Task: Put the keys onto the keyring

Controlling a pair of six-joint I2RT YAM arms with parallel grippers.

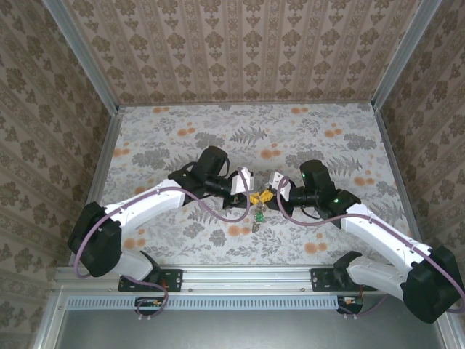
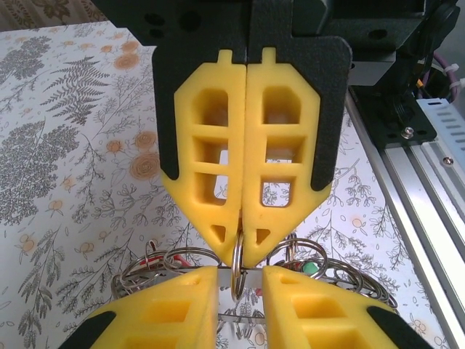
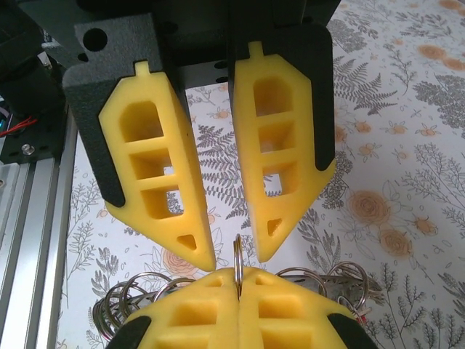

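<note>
Both grippers meet nose to nose above the middle of the table. My right gripper (image 3: 238,276) (image 2: 243,256) is shut on a thin metal split ring (image 3: 237,249) (image 2: 237,285), held edge-on and upright. My left gripper (image 2: 240,275) (image 3: 234,260) is open a little, one yellow fingertip on each side of that ring without touching it. Behind the fingertips the keyring (image 2: 182,273) shows as a flat grey band seen edge-on, with several wire rings looped round it. Red (image 2: 149,258) and green (image 2: 311,267) bits of the keys show among them. The keys (image 1: 256,217) dangle between the grippers.
The floral tabletop (image 1: 240,138) stretches behind the arms, with patterned walls on three sides. An aluminium rail (image 1: 247,276) with the arm bases runs along the near edge. Cables loop beside each forearm.
</note>
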